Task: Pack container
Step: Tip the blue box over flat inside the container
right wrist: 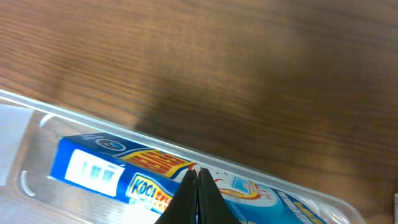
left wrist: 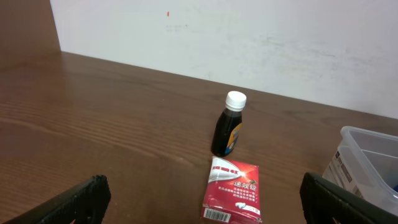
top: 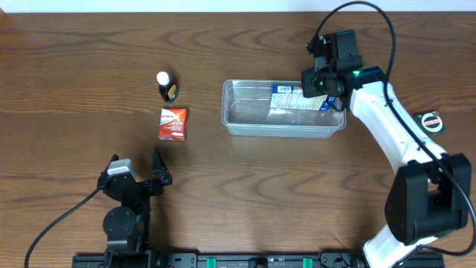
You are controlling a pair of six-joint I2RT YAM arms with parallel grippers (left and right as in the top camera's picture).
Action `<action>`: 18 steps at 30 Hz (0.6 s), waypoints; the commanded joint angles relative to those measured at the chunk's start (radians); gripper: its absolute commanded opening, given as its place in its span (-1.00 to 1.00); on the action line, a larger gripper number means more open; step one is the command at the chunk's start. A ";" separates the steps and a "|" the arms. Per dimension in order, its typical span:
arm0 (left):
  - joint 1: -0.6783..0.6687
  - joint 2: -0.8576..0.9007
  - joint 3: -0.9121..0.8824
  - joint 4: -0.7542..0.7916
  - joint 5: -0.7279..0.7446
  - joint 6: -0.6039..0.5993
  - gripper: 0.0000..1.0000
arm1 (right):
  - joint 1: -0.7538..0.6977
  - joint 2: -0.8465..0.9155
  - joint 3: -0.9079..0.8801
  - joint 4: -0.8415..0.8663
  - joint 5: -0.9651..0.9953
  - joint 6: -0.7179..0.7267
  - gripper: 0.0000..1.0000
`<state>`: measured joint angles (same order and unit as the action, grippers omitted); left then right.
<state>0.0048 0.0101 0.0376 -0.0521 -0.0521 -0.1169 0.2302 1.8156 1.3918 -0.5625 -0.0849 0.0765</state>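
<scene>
Overhead: container [top: 245,119] lies flat, long axis left-right.

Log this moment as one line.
left claw open | right claw shut above blue box in container | red box, dark bottle outside container

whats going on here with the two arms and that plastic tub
A clear container is being packed. A blue box already lies inside it, and the right pincer, shut with nothing between its fingers, is over that box at the container's right end. The left pincer sits wide open near the front of the table, touching nothing. A dark bottle and a small red box lie left of the container, not yet packed.
</scene>
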 commanded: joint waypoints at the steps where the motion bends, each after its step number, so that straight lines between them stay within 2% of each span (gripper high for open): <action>1: 0.004 -0.006 -0.034 -0.013 -0.011 -0.008 0.97 | -0.002 0.022 0.001 0.002 0.018 0.012 -0.97; 18: 0.004 -0.006 -0.034 -0.013 -0.011 -0.008 0.96 | 0.000 0.021 0.001 -0.127 0.017 0.013 -0.98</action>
<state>0.0048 0.0101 0.0376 -0.0521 -0.0521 -0.1169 0.2302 1.8359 1.3918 -0.6815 -0.0738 0.0765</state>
